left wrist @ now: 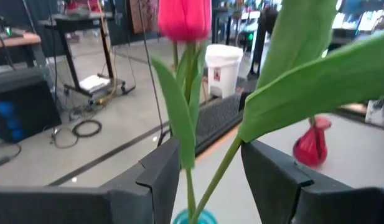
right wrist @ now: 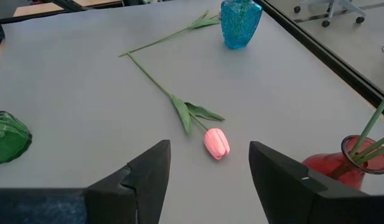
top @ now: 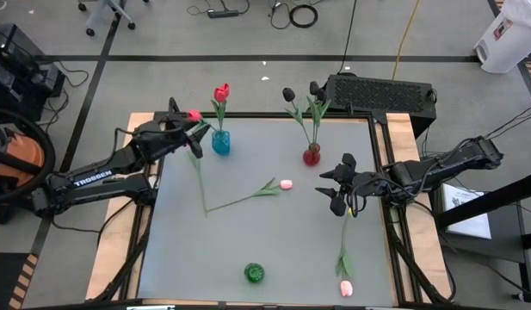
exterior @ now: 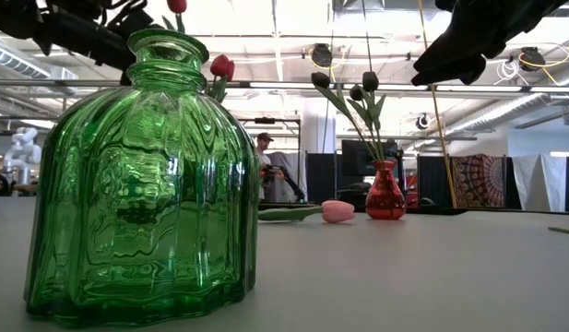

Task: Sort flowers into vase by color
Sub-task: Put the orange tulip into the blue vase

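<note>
While the left claw point(top: 194, 120) stood open at the blue vase point(top: 220, 142), a red tulip point(top: 221, 93) was in that vase and the sorting was partway done.

As judged, the step in hand was letting go of a second red tulip point(top: 194, 114) whose stem ran down into the blue vase; left wrist view showed stems between the spread fingers point(left wrist: 159, 180), ungripped. A pink tulip point(top: 286, 184) lay mid-surface, black tulips point(top: 289, 94) stood in the red vase point(top: 311, 155), the empty right claw point(top: 332, 189) hung open nearby, likely needing to grasp that pink stem for the green vase point(top: 254, 274).
</note>
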Motion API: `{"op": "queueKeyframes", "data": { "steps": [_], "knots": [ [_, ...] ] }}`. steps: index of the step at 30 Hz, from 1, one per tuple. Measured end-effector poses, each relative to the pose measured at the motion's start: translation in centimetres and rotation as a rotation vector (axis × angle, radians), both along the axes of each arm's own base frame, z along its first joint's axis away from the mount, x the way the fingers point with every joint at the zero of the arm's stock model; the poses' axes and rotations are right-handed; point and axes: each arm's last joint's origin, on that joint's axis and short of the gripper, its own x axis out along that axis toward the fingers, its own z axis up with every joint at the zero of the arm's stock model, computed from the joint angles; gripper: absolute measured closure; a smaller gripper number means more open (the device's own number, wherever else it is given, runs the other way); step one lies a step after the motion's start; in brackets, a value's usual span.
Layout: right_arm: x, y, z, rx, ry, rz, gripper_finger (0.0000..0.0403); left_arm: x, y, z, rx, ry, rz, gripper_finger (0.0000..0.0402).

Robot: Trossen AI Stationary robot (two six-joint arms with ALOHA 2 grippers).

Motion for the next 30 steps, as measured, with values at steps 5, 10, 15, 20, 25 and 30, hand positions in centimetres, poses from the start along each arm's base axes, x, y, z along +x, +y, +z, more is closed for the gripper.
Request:
{"op": "queueKeyframes", "data": {
  "steps": [5,10,15,20,25,30],
  "knots": [
    [0.0,0.0,0.0,0.0,0.0,0.0,0.0193,-0.1,0.0,-0.7,-0.036,0.064,0.019,0.0223],
    [0.0,0.0,0.0,0.0,0.001,0.0,0.0193,-0.3,0.0,-1.4,-0.069,0.128,0.044,0.0223],
    [0.0,0.0,0.0,0.0,0.0,0.0,0.0193,-0.4,-0.1,-1.6,-0.083,0.153,0.045,0.0223],
    [0.0,0.0,0.0,0.0,0.0,0.0,0.0193,-0.6,0.0,-2.0,-0.095,0.196,0.092,0.0223],
    [0.0,0.0,0.0,0.0,0.0,0.0,0.0193,-0.5,0.2,-2.8,-0.137,0.25,0.144,0.0223],
    [0.0,0.0,0.0,0.0,0.001,0.0,0.0193,-0.7,0.0,-3.5,-0.194,0.306,0.154,0.0223]
  ]
}}
